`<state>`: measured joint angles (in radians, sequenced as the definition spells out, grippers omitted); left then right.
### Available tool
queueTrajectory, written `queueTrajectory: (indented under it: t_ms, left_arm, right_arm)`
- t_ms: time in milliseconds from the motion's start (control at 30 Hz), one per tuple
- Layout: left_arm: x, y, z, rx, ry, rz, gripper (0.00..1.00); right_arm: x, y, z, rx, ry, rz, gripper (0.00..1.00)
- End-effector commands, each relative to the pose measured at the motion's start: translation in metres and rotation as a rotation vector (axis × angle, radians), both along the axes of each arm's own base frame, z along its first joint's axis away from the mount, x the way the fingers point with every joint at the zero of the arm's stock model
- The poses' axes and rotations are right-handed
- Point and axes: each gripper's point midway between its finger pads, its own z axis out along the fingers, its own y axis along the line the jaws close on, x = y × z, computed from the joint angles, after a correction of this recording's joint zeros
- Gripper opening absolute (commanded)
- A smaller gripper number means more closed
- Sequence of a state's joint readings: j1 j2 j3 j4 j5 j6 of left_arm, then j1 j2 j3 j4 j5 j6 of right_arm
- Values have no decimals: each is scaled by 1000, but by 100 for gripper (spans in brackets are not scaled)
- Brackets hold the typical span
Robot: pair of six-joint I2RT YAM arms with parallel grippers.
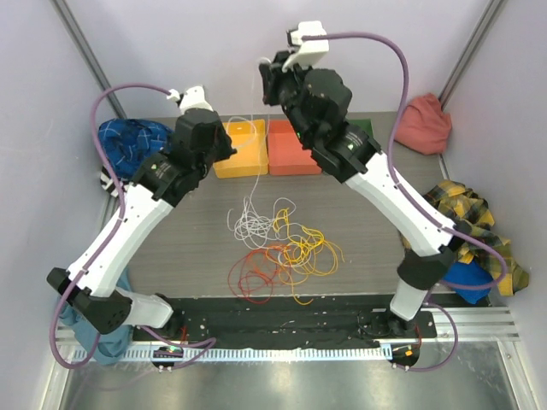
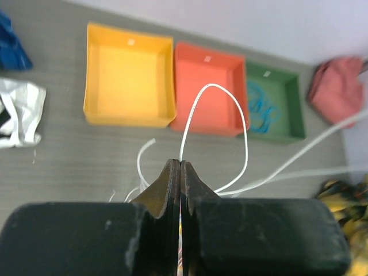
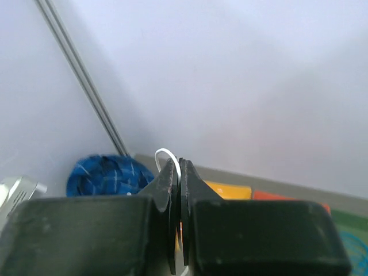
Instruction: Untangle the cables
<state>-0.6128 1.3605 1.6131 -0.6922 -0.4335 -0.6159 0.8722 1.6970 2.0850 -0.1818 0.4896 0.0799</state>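
A loose tangle of thin cables (image 1: 278, 248) lies in the middle of the grey table (image 1: 184, 235); white loops sit at the far side of the heap, yellow to the right, orange and red nearest the arm bases. One white cable (image 2: 214, 85) rises out of the heap towards both arms. The left fingers (image 2: 180, 165) are pressed fully together on it, and a loop of it arches up from their tips. The right fingers (image 3: 176, 165), raised high above the far edge of the table, are pinched together too, with a small white loop showing just at their tips.

Behind the heap three open bins stand side by side along the far edge: a yellow bin (image 2: 129, 75), an orange bin (image 2: 210, 86) and a green bin (image 2: 273, 100) holding blue-green strands. A blue cloth (image 1: 128, 141) lies at the far left corner; a pink cloth (image 1: 423, 124) at the far right; a yellow plaid cloth (image 1: 466, 213) along the right edge.
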Motion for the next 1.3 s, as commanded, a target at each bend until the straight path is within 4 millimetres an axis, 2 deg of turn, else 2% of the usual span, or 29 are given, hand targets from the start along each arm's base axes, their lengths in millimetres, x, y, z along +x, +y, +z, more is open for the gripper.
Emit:
queueTrajectory:
  t_ms: [0, 67, 100, 167, 200, 233, 267, 300, 333, 367, 400, 500, 667, 767, 800, 833, 933, 1067, 1133, 1200, 1267]
  left_arm:
    - [6, 12, 38, -21, -110, 54, 3]
    - [3, 20, 38, -9, -121, 84, 4]
    - [2, 24, 27, 9, -106, 97, 4]
    - [-1, 33, 26, 9, -127, 131, 5]
    - [-1, 36, 21, 15, -122, 138, 6]
    - [-1, 39, 10, 29, -105, 147, 9]
    - [-2, 41, 6, 33, -97, 150, 14]
    - [-2, 42, -1, 43, -79, 149, 25]
    - [-2, 41, -13, 56, -54, 145, 35]
    - [-2, 39, -20, 61, -35, 128, 50]
    - [-1, 38, -27, 69, -20, 122, 57]
    - [-1, 35, -52, 97, 38, 111, 72]
    - [-2, 32, -85, 113, 119, 121, 86]
    - [-3, 28, -96, 92, 140, 113, 87]
    - [-6, 28, -103, 92, 153, 109, 87]
    - [-6, 25, -105, 85, 157, 97, 88]
    - [-11, 32, -116, 104, 176, 117, 88]
    - [-26, 54, -134, 125, 212, 191, 87]
    - [-35, 67, -153, 119, 260, 229, 87]
    - [-43, 72, -170, 94, 314, 230, 86]
    - [-55, 72, -192, 77, 368, 209, 85]
  right_arm:
    - [-20, -11, 72, 44, -133, 35, 1]
    - [-19, -12, 72, 53, -144, 31, 1]
    - [-19, -13, 70, 51, -142, 29, 1]
    - [-12, -7, 51, 15, -140, 24, 1]
    - [-21, -15, 59, 46, -163, 36, 1]
    - [-22, -10, 56, 72, -193, 48, 1]
    - [-25, -13, 62, 92, -216, 53, 1]
    - [-29, -17, 71, 111, -238, 54, 1]
    - [-36, -28, 93, 141, -275, 43, 1]
    - [-40, -33, 103, 144, -299, 36, 1]
    - [-49, -45, 122, 169, -334, 27, 1]
    - [-61, -66, 145, 174, -376, -7, 1]
    - [-63, -88, 150, 130, -387, -97, 1]
    - [-64, -96, 161, 129, -416, -137, 1]
    - [-70, -107, 175, 146, -451, -159, 1]
    - [-71, -112, 181, 159, -468, -171, 1]
    - [-73, -121, 194, 178, -510, -191, 1]
    - [-56, -112, 176, 138, -470, -213, 1]
    - [-41, -106, 161, 117, -437, -229, 1]
    - [-27, -97, 149, 101, -415, -227, 1]
    - [-16, -96, 143, 103, -402, -237, 1]
